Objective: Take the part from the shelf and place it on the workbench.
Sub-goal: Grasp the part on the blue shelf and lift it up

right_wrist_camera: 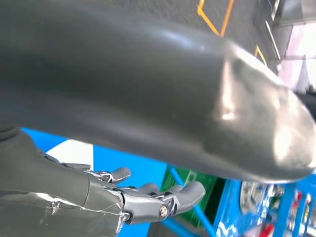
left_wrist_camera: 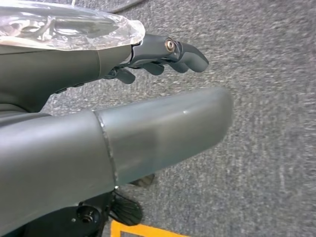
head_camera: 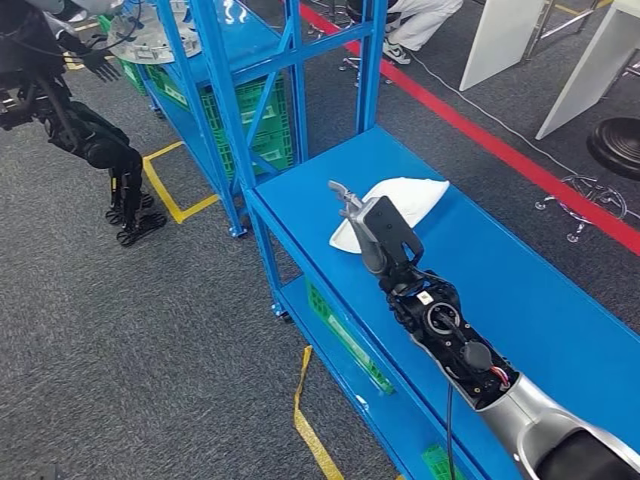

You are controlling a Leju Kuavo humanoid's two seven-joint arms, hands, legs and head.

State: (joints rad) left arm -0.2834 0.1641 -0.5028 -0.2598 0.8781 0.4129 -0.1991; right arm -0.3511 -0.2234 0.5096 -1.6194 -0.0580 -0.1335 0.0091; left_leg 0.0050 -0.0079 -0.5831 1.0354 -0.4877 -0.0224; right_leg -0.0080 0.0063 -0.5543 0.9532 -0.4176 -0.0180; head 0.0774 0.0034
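On desk (head_camera: 528, 300), white part (head_camera: 400, 205) lies flat, my right robot hand (head_camera: 355, 215) just beside it w/ fingers apart, holding nothing. Left robot hand (left_wrist_camera: 160, 57) over carpet, fingers loose, empty (shelf (head_camera: 249, 60) behind desk).

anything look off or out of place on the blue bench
Nothing stands out. The white part lies flat on the blue workbench, within its edges and undamaged as far as the head view shows. The right hand is over the part's near edge; whether it touches is unclear.
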